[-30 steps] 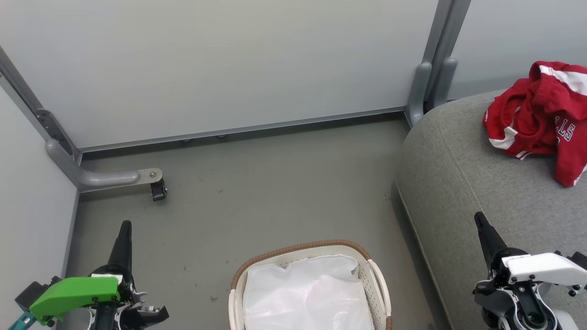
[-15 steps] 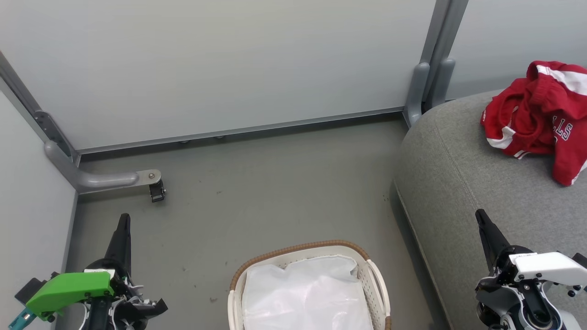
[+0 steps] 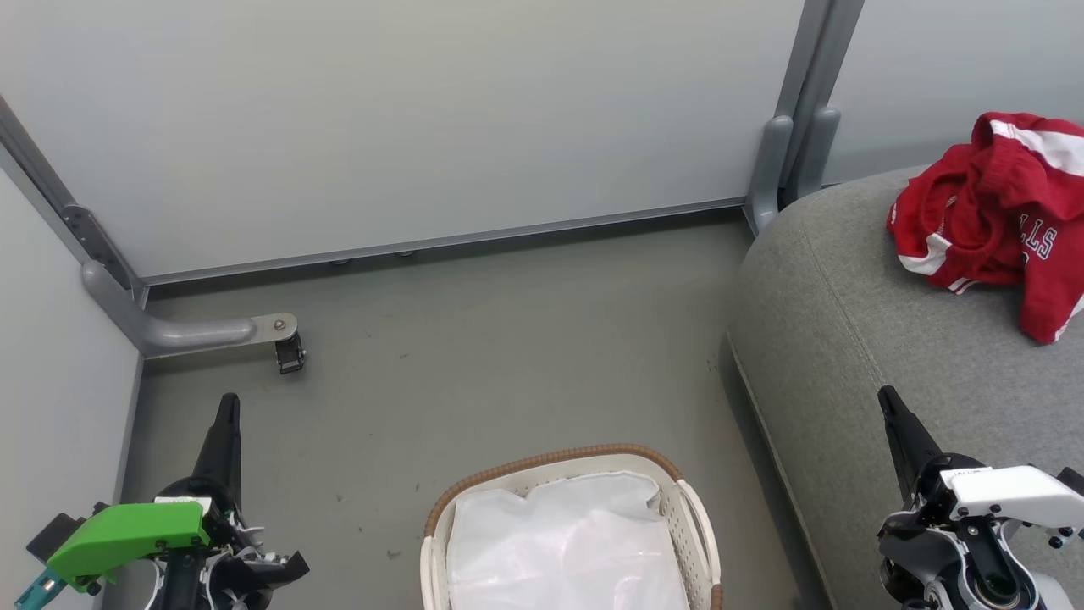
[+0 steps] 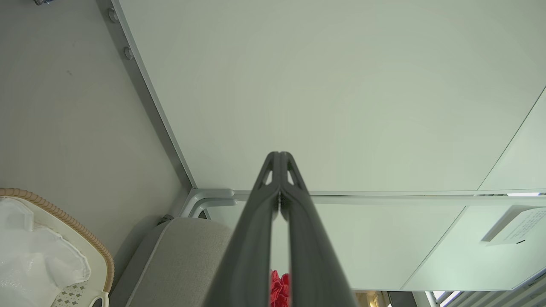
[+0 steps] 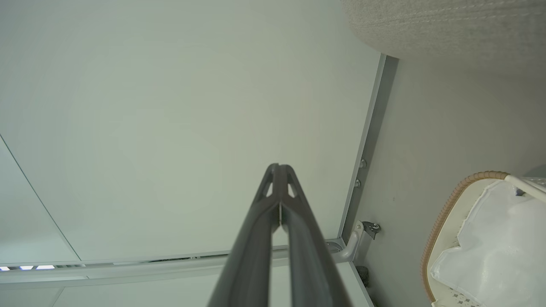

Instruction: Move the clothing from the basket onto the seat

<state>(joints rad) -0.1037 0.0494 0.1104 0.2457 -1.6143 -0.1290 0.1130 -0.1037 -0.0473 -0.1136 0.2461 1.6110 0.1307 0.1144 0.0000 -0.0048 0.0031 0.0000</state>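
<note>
The red clothing [image 3: 991, 220] lies in a crumpled heap on the grey seat [image 3: 847, 339], far back on the cushion at the right edge of the head view, with white stripes and part of some white lettering showing. The basket [image 3: 550, 462] stands on the floor [image 3: 474, 339] at the bottom middle of that view, just left of the seat's rounded front corner. Inside it only a white sheet [image 3: 567, 542] shows, spread loosely below the brown woven rim.

The left tool [image 3: 228, 405] hangs over the floor at the lower left, well apart from the basket, pointing up toward the wall panel [image 3: 406, 119]. Its two dark fingers are pressed together with nothing between them, and the left wrist view shows their tips meeting. A green cover [image 3: 127, 534] sits on the wrist behind it.

The right tool [image 3: 886, 396] hovers over the front part of the seat at the lower right, well short of the clothing. Its fingers are likewise closed tip to tip and hold nothing, as the right wrist view confirms. A white cover [image 3: 1008, 491] caps its wrist.

A small black caster [image 3: 290, 352] on a grey bracket stands on the floor near the left wall.
</note>
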